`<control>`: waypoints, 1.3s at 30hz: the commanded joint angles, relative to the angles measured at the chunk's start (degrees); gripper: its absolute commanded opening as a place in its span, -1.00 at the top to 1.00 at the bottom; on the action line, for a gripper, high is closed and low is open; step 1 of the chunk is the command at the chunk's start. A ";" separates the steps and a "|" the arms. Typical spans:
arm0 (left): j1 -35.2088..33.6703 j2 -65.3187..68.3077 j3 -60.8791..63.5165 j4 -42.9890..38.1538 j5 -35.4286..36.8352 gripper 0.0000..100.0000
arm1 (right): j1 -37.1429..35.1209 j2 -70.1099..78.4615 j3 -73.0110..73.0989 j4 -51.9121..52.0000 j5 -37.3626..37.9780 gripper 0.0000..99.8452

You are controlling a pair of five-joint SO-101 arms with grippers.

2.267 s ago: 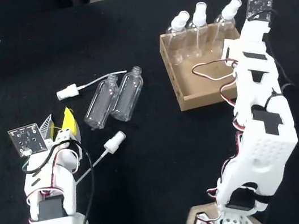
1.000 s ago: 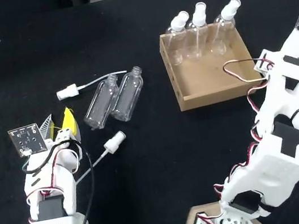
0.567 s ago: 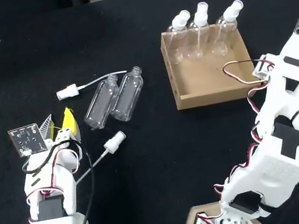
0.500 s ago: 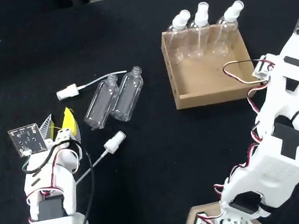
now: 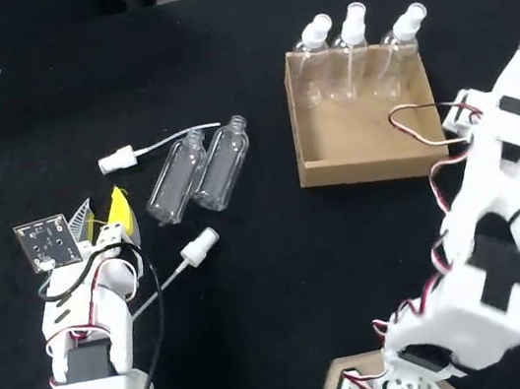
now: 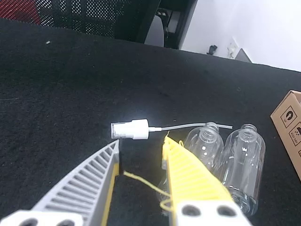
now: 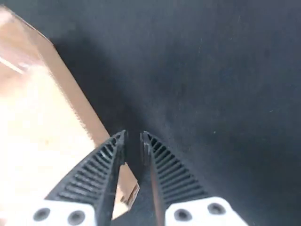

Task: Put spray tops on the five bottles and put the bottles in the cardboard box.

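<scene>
Black table [image 5: 215, 42], dial centred on the high view.

- Right arm [image 5: 498, 214]: from the base at 6 o'clock up the 3–4 o'clock side, wrist beside the box's right wall.
- Left arm [image 5: 85, 314]: 8 o'clock.
- Cardboard box [image 5: 370, 168]: 2 o'clock, open top, floor bare toward its near wall.
- Three capped bottles [image 5: 349, 55]: upright in a row against the box's far wall.
- Two uncapped bottles [image 5: 220, 166]: lying side by side and touching at 10 o'clock, necks toward 1 o'clock.
- Right gripper [image 7: 133, 135]: black fingers a narrow slit apart, gripping nothing, tips at the box's outer corner over the table. Contact with the cardboard: can't tell.
- Left gripper [image 6: 141, 142]: grey and yellow fingers partly open and empty, tips just short of one spray top.
- First spray top [image 5: 120, 160]: 10 o'clock, thin tube running toward the bottle necks.
- Second spray top [image 5: 199, 247]: 8 o'clock, just beside the left arm, tube trailing toward 7 o'clock.
</scene>
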 commanded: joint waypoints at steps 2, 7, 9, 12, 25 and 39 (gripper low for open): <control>0.66 -0.35 1.19 0.09 0.09 0.70 | 1.14 -12.35 2.51 3.16 0.26 0.98; 0.66 -0.35 1.19 0.18 0.09 0.70 | -1.67 -23.34 9.10 10.99 7.12 0.98; 0.66 -0.35 1.19 0.18 0.09 0.70 | -4.92 -27.74 12.09 13.36 8.88 0.98; 0.66 -0.35 1.19 0.18 0.09 0.70 | -11.25 -33.98 15.60 15.82 9.05 0.97; 0.40 -0.35 1.19 0.18 0.09 0.70 | -48.44 -43.47 27.38 10.37 8.97 0.97; -2.86 -0.79 1.19 0.18 0.09 0.70 | -63.30 -39.60 32.48 -12.57 -2.29 0.97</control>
